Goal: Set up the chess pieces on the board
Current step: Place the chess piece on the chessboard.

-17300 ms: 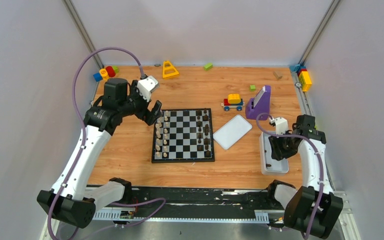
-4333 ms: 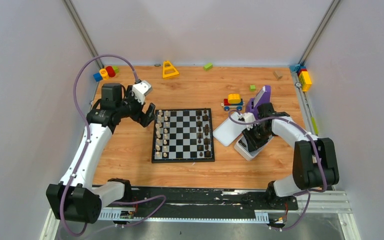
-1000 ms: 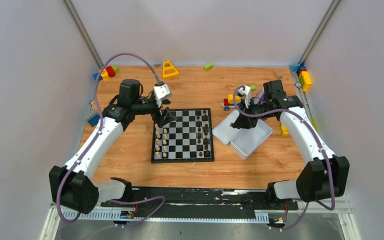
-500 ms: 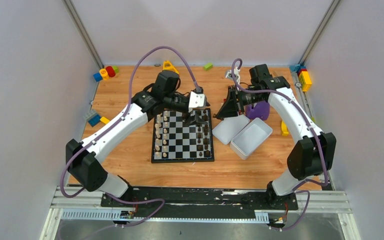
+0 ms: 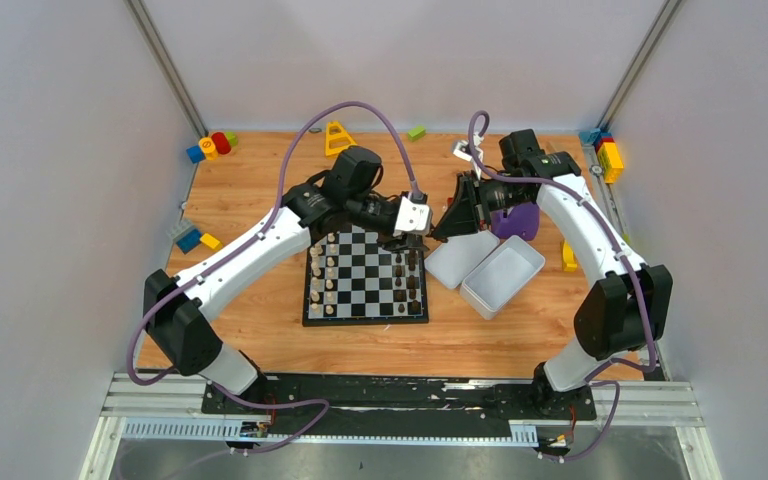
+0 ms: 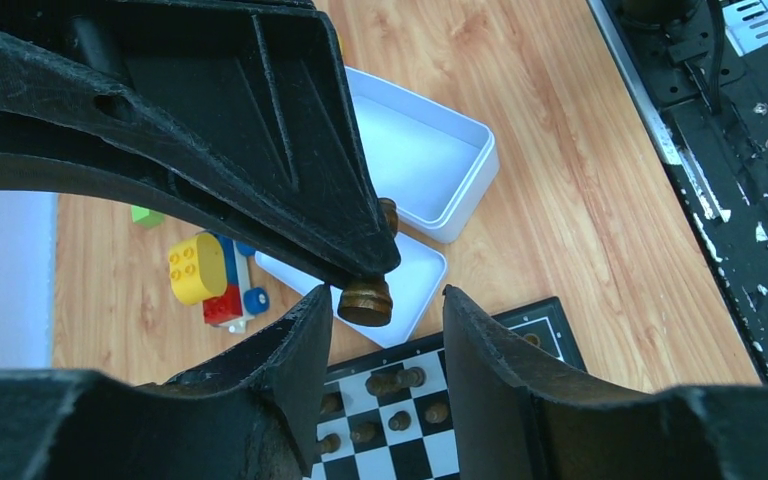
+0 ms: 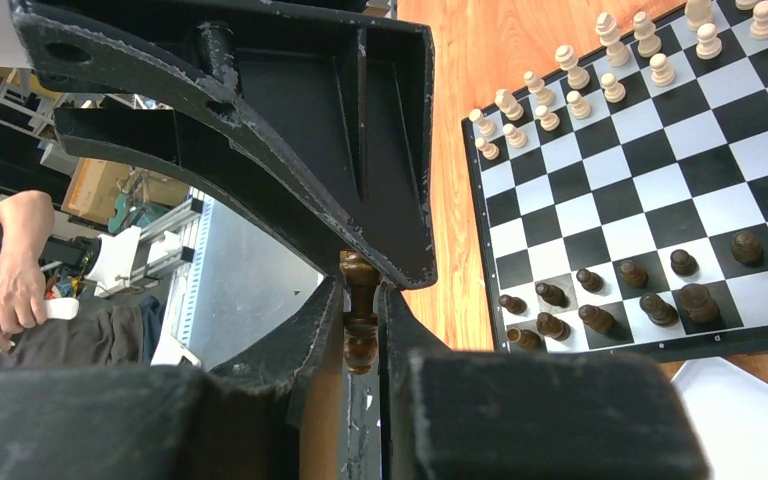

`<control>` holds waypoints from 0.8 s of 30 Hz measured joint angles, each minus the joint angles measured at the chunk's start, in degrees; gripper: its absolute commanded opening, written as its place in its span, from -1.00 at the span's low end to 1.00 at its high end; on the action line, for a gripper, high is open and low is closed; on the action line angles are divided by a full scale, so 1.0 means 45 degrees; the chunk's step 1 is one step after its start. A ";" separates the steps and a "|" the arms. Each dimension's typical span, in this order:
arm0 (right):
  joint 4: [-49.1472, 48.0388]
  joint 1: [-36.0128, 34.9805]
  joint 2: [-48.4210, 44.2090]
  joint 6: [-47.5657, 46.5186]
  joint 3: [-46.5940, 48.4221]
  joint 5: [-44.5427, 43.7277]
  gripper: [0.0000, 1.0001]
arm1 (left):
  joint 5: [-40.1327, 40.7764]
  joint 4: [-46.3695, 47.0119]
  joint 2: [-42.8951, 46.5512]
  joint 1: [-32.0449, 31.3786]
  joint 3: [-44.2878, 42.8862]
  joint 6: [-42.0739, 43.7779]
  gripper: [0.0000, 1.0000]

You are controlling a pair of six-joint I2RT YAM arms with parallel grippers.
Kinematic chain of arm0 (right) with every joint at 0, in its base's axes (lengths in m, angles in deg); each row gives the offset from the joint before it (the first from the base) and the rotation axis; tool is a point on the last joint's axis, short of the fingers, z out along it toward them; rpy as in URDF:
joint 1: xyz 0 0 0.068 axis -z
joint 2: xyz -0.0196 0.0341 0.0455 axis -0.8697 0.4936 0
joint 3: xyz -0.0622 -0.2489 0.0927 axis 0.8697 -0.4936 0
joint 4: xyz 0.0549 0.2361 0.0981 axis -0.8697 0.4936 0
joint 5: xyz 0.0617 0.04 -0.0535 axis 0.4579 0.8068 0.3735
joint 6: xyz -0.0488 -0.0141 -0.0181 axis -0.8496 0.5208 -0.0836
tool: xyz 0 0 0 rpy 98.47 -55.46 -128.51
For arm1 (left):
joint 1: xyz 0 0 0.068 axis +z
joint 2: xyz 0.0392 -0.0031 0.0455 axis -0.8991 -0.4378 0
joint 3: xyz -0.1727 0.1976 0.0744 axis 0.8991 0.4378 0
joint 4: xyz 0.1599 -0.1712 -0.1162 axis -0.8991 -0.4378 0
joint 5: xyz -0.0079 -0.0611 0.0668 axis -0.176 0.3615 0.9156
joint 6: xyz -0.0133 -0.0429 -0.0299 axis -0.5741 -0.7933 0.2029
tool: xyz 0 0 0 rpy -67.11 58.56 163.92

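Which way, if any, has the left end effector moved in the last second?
Yes. The left end effector moved rightward along the board's far edge, from its far-left corner to its far-right corner.

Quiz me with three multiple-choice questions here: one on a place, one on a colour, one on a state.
1. Relative to the board, the white tray lies? A) left B) right C) on top
2. The chess piece in the right fingers is? A) cream B) red C) dark brown
3. The left fingers are? A) apart around that piece B) shut empty C) out of view
Answers: 1 B, it rests on wood past the board's right edge. 2 C, both wrist views show it brown. 3 A, they stand open either side of its base.
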 measured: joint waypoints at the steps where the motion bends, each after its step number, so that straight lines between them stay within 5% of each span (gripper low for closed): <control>1: 0.0024 0.0000 0.0000 0.0005 -0.0005 0.0010 -1.00 | 0.0039 0.0000 0.0000 -0.0010 -0.0015 0.0000 0.02; 14: 0.0117 0.0000 0.0199 0.0049 -0.0005 0.0015 -1.00 | 0.0593 0.0010 -0.0131 -0.0126 -0.0209 -0.0073 -0.16; 24: 0.0223 0.0000 0.0287 0.0141 -0.0015 -0.0024 -0.94 | 0.0889 -0.0005 -0.0160 -0.0180 -0.0277 -0.0117 -0.62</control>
